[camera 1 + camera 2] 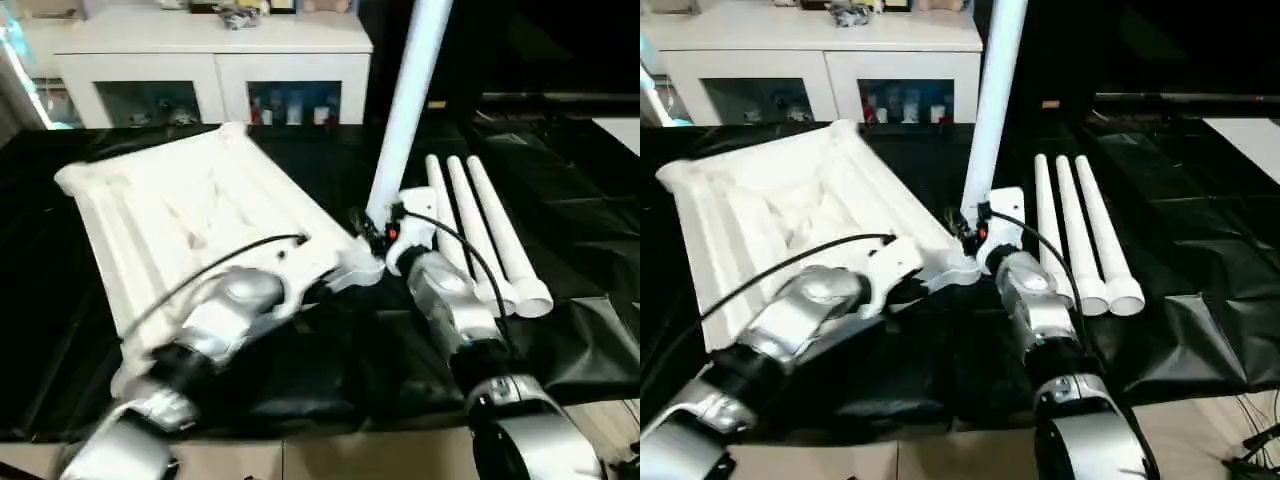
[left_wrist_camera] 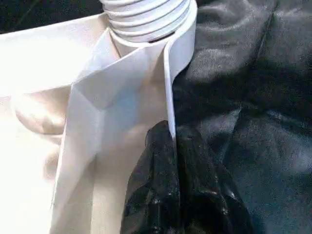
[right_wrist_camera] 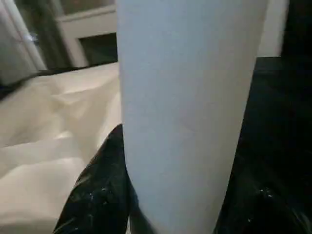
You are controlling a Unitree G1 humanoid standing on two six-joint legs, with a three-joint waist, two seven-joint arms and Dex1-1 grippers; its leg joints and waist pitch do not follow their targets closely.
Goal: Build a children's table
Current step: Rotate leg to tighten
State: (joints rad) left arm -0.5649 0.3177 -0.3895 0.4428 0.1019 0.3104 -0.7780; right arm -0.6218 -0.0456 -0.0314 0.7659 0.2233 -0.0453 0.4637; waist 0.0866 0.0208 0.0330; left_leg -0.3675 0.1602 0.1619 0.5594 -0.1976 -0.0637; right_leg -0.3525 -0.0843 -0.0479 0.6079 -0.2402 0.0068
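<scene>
Silver forearms reach in from the near edge of the black-draped surface [image 1: 90, 300]: the left gripper [image 2: 171, 141] has its black fingers pinched thin on the rim wall of the white ribbed plastic tabletop [image 1: 190, 215], which lies underside-up toward the left edge. At the top's near right corner socket [image 2: 148, 19] a white tapered tubular leg [image 1: 410, 100] stands nearly upright, clasped low between the right gripper [image 1: 975, 235] fingers, so seating it probably means turning it about its vertical axis. Three spare white legs [image 1: 485, 235] lie side by side just right of it, a white glass-fronted cabinet [image 1: 215, 70] behind.
</scene>
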